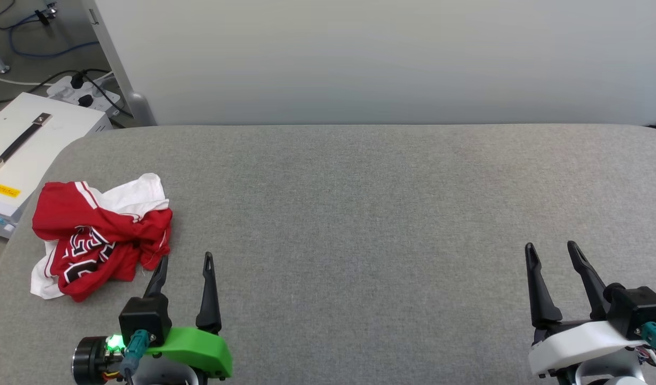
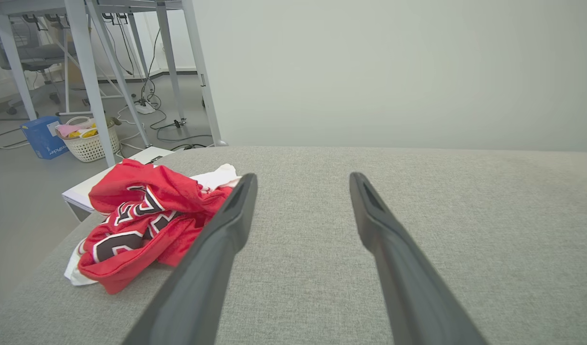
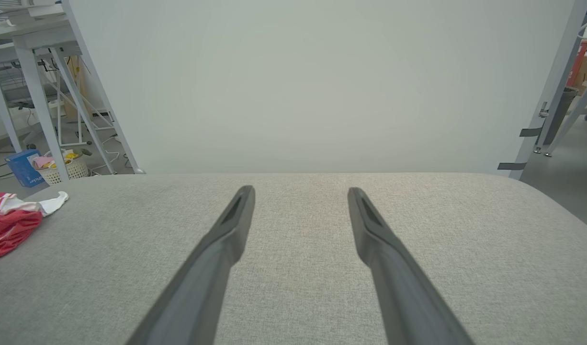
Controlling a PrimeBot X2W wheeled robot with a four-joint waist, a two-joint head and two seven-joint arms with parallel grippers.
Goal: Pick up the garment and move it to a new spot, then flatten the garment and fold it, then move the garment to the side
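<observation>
**Crumpled garment [image 1: 100,235] lies at the left end of the surface [image 1: 360,214]**

The garment sits in a loose heap near the grey surface's rounded left edge. Red cloth is bunched over white, with black, white-outlined lettering showing on the front folds and a white sleeve poking out at the far side.

The left gripper [image 1: 186,256] hovers just beside the heap's near right edge. Its jaws are apart and hold nothing. Its left finger does not touch the cloth.

The right gripper [image 1: 550,245] is well apart from the garment, at the surface's right end, with its jaws also spread and empty over bare fabric.

A white box [image 1: 23,139] with a dark handle stands beyond the surface's left edge.
</observation>
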